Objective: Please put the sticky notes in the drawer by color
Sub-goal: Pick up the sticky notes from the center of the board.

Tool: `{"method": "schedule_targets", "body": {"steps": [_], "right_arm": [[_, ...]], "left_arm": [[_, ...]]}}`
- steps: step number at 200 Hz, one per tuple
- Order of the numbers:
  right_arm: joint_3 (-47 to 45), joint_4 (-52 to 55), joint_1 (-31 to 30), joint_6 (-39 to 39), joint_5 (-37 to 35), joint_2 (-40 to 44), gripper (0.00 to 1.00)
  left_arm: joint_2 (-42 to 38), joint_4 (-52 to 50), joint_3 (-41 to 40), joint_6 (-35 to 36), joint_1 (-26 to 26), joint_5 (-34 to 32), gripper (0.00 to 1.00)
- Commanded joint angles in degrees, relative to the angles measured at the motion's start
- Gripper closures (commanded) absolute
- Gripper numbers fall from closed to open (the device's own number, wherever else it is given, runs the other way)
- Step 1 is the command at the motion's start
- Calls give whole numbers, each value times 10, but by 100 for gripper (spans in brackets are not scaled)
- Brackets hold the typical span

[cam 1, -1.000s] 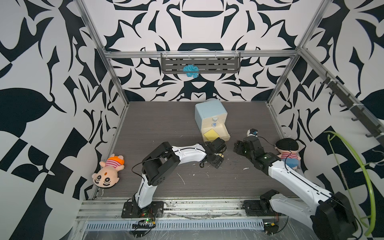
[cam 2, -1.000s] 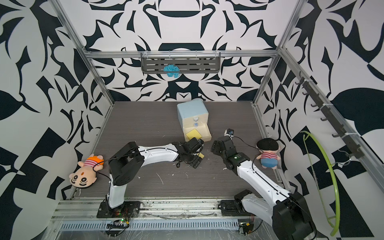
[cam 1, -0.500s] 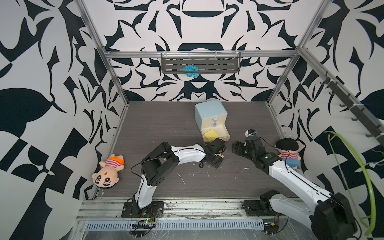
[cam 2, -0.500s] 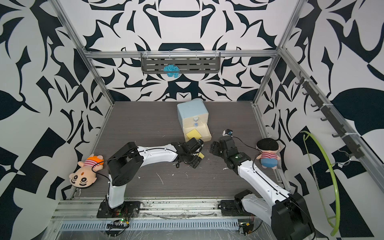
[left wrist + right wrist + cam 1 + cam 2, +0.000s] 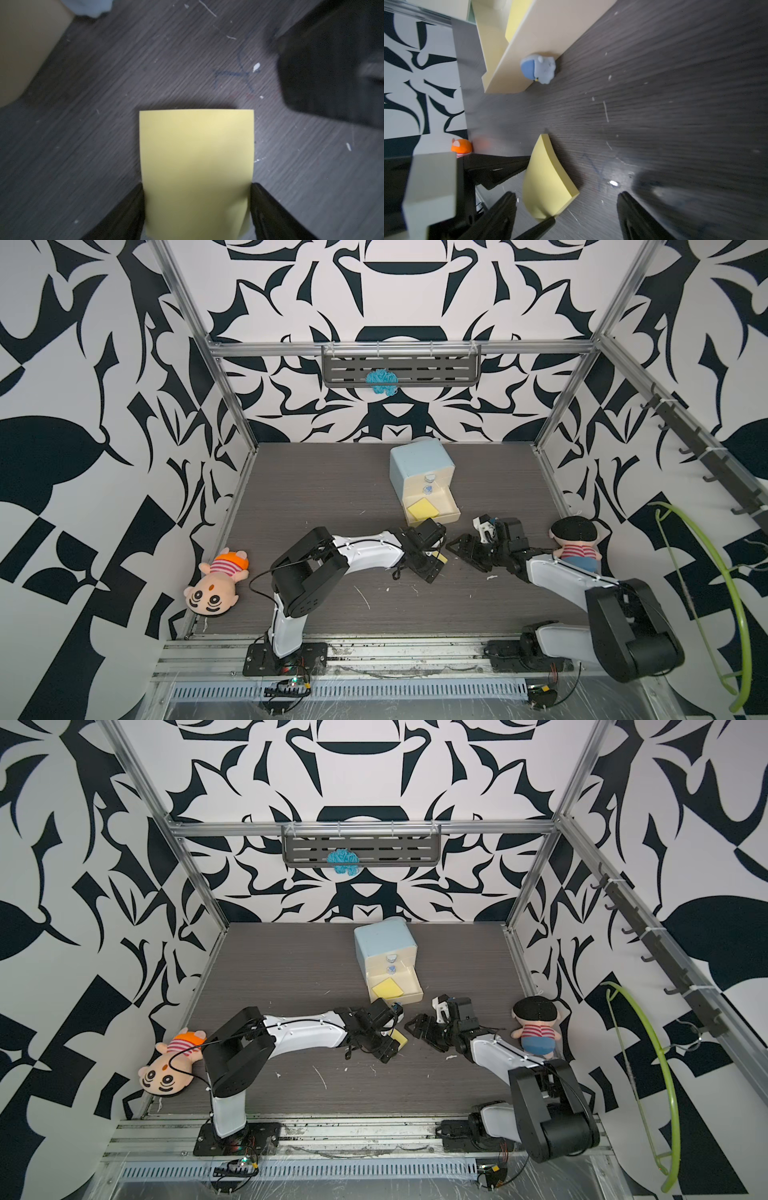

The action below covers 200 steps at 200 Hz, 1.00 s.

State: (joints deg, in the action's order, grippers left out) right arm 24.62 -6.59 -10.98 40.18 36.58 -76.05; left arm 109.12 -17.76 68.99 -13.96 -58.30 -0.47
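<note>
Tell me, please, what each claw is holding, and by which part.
The left claw pinches a yellow sticky pad by two opposite side edges, bowing it; the right claw is open, holding nothing.

**Patterned booth around a dark desk**

Bold black-and-white leaf shapes cover the walls (image 5: 104, 364) on three sides, set in an aluminium frame (image 5: 270, 349). A grey slotted shelf (image 5: 436, 369) hangs on the back wall, with a blue tuft (image 5: 381, 381), perhaps yarn, at its lower edge. The desk (image 5: 332, 485) is dark grey wood grain, flecked with pale scraps. A hook rail (image 5: 706, 450) runs along the right wall above a green hoop (image 5: 747, 626). The light is even and shadows are soft.
</note>
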Motion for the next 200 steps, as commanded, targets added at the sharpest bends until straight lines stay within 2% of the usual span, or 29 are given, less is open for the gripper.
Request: {"method": "schedule_targets", "body": {"steps": [1, 45, 82, 182, 195, 200], "right_arm": [[-12, -114, 5, 37, 83, -34, 19], [-30, -224, 9, 91, 127, -91, 22], [-41, -290, 15, 138, 150, -110, 39], [-36, -280, 22, 147, 158, -94, 79], [-35, -279, 22, 145, 158, -93, 80], [-33, -273, 23, 141, 156, -93, 76]], "left_arm": [[-32, 10, -10, -9, 8, 31, 19], [-48, 32, -23, -21, 16, 56, 19], [-47, 36, -23, -23, 17, 50, 20], [-34, 33, -12, -21, 17, 45, 20], [-35, 33, -12, -22, 17, 45, 19], [-36, 34, -12, -22, 17, 45, 19]]}}
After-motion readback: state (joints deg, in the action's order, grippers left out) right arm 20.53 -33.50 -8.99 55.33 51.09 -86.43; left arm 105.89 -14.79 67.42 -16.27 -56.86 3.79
